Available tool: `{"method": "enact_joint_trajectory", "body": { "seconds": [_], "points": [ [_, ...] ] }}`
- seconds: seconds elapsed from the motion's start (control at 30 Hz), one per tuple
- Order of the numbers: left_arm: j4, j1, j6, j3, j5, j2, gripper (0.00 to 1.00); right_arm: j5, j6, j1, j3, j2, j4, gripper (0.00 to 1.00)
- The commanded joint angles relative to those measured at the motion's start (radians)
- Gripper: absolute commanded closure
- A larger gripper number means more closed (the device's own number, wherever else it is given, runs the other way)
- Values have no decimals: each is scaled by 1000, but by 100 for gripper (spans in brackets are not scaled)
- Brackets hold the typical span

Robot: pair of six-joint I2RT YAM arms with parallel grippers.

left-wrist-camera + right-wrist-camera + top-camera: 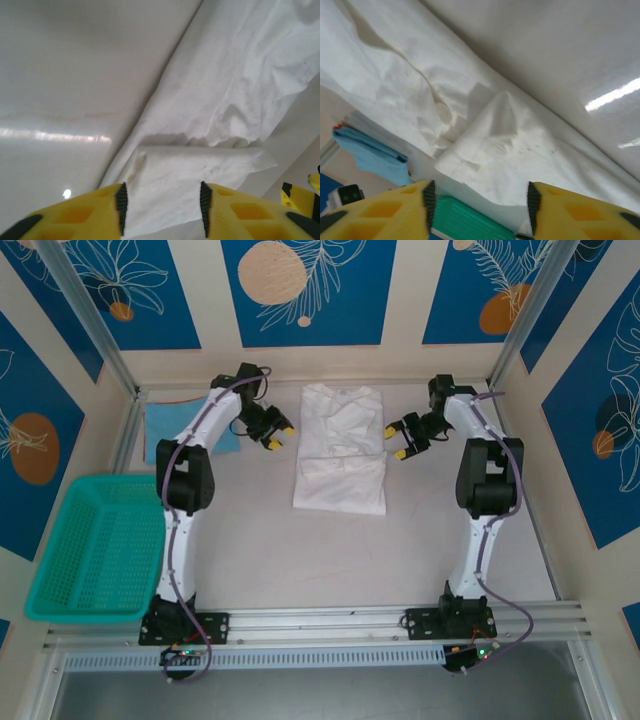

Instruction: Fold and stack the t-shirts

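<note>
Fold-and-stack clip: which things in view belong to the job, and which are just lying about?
Job: white t-shirt, partly folded, centre of the table; light-blue t-shirt, far left.
Lying about: teal mesh basket, near left.

- plain white t-shirt
- light-blue t-shirt
- teal mesh basket
- left pincer and right pincer: yellow tips, black pads
- wall panels: blue, with white leaf outlines and orange discs

The right gripper has its yellow fingers standing apart, with nothing pinched between them. Beyond them the white t-shirt lies rumpled on the table, one fold standing up in a small peak (creases run leftward). A light-blue t-shirt lies to the left, and a teal basket shows low between the fingers.
</note>
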Motion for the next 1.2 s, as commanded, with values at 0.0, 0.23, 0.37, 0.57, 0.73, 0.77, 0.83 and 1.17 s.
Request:
{"method": "enact_joint_trajectory", "body": {
  "seconds": [0.0,0.23,0.37,0.57,0.73,0.77,0.83,1.17],
  "points": [
    [54,-76,91,-149,-61,-173,71,-114,-65,52,-173,-154,81,63],
    [70,-251,195,-255,-57,-167,82,-58,-38,204,-519,-301,303,81],
    [105,-291,225,-320,-145,-149,85,36,-31,225,-642,-305,394,82],
    [224,-298,249,-553,-252,-167,85,45,-58,217,-762,-254,504,88],
    [252,-314,263,-729,-270,-220,86,58,-73,240,-814,-291,476,88],
    [256,-315,263,-762,-271,-236,87,61,-74,240,-831,-305,465,88],
    [270,-321,258,-844,-268,-277,86,48,-81,242,-871,-330,450,88],
    [156,-332,248,-941,-268,-446,79,-6,-112,228,-972,-491,339,85]
  ]
}}
